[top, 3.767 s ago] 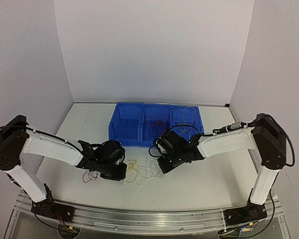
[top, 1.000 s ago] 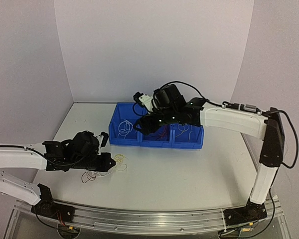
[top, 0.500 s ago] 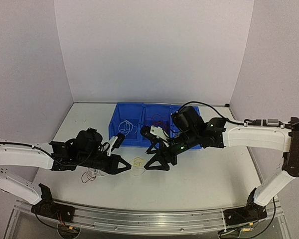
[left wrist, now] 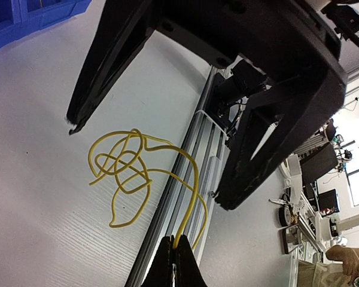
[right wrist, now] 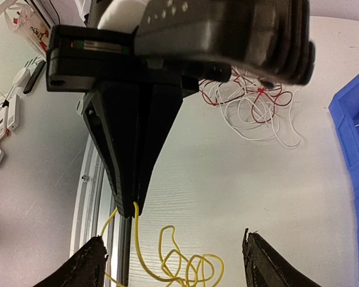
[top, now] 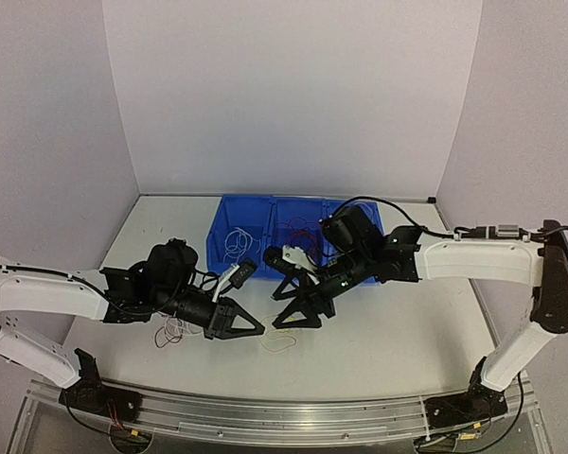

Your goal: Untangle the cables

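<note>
The left gripper [top: 256, 330] is fully closed, its tips pinching one end of the yellow cable [top: 279, 343]. From the pinch point the strand arcs out. The rest hangs as a loose knot of loops above the table [top: 388, 331], in front of the left gripper.

The right gripper [top: 296, 325] is spread wide and holds nothing. Its two fingers point down toward the table, one on each side of the yellow loops. The fingers do not touch the table.

A tangle of white and red cables [top: 173, 331] lies on the table beside the left arm, apart from the yellow cable.

The blue bins [top: 251, 199] stand behind both grippers. The left compartment holds a white cable [top: 232, 244]. The middle compartment holds a red cable [top: 298, 232].
</note>
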{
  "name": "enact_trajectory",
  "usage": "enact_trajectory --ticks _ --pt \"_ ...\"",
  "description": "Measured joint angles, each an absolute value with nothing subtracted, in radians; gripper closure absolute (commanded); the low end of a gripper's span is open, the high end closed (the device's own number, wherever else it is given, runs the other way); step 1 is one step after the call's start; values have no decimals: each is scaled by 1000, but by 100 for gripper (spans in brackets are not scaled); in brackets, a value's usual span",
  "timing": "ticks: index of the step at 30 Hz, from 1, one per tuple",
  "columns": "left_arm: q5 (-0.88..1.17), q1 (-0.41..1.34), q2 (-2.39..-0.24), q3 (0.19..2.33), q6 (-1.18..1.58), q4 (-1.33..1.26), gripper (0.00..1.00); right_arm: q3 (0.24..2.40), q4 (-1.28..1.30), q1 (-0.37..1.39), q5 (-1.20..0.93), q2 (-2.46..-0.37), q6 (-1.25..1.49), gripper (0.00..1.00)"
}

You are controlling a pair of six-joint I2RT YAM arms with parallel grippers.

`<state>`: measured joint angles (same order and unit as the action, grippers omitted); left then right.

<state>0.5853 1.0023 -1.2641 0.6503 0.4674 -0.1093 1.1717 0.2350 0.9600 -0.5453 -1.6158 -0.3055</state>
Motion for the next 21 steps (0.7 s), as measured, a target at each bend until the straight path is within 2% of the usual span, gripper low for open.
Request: enact_trajectory --ticks 2,3,5,6,7,8,9,12,13,15,21 --pt "596 1002 -1263 653 461 -113 100 1172 244 960 -565 -1637 -307 35" --pt "599 1002 -1263 654 458 -114 100 1172 252 960 -575 -1647 -306 45" --pt "600 1002 -1263 654 451 -114 100 1172 274 960 -596 -1666 -303 71" --pt "601 1002 -1263 654 448 -114 100 1172 284 960 -606 -1672 -303 93" --pt "600 1002 -1263 654 446 -114 100 1172 293 960 -614 -1675 -302 100" --pt "600 1002 -1263 654 445 -114 98 1172 300 960 -621 -1676 -305 100" --pt "597 1002 -1263 654 445 -114 88 1172 306 960 -625 -1676 -300 100" --pt "561 1003 -1258 655 446 -105 24 1176 316 960 -611 -1676 -275 100" --pt "537 1002 -1252 656 450 -98 8 1180 320 960 -586 -1676 -261 100" --pt "462 1003 -1232 663 466 -62 1 1191 325 962 -492 -1676 -219 100" --pt "72 1004 -1144 740 638 195 0 1206 335 949 -77 -1638 -106 100"
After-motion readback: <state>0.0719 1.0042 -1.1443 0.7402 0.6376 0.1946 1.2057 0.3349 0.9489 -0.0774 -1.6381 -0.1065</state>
